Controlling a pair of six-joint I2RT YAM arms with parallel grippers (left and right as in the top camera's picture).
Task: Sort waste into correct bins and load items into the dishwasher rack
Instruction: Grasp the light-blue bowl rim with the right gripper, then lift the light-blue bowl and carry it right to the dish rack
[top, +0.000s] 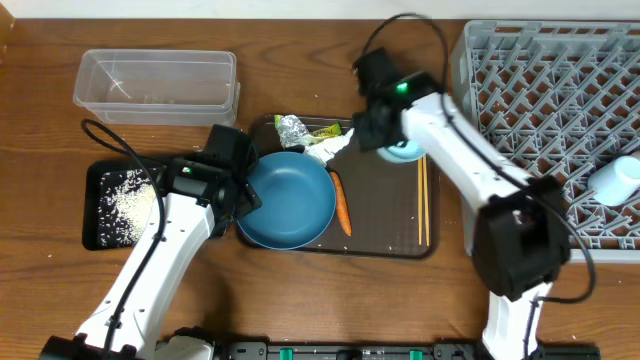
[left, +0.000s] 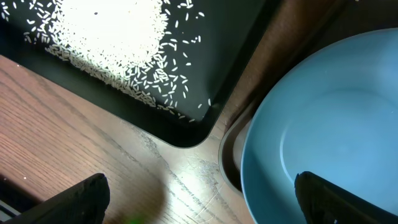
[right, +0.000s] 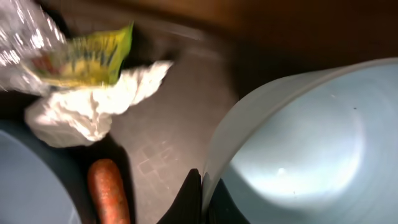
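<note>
Right jaws: closed thin on the rim of the small pale-blue bowl (right: 311, 143), the bowl's hollow lying to the right of the grip; whether lifted clear of the brown serving tray (right: 180, 124) not to be told. Just left of those jaws: crumpled white tissue (right: 87, 109), green-yellow wrapper (right: 93, 56) touching its far side, silver foil (right: 25, 31) beyond that, small orange carrot (right: 109, 190) nearer in. To the right of the jaws: thin wooden chopsticks (top: 424, 200), long axis running toward and away from the arm bases. Past them, near: dishwasher rack (top: 540, 80), white cup (top: 613, 182) already lying in it. Judged bearing for the coming carry: straight out to the right of the grip, over the chopsticks, right arm much the nearer. Left jaws: spread wide, holding nothing, well above the surface (left: 74, 143). Large dark-blue bowl (left: 323, 124) just right of them, shallow black tray (left: 230, 50) with loose white rice (left: 112, 31) ahead to the left, clear plastic tub (top: 157, 80) well beyond.
</note>
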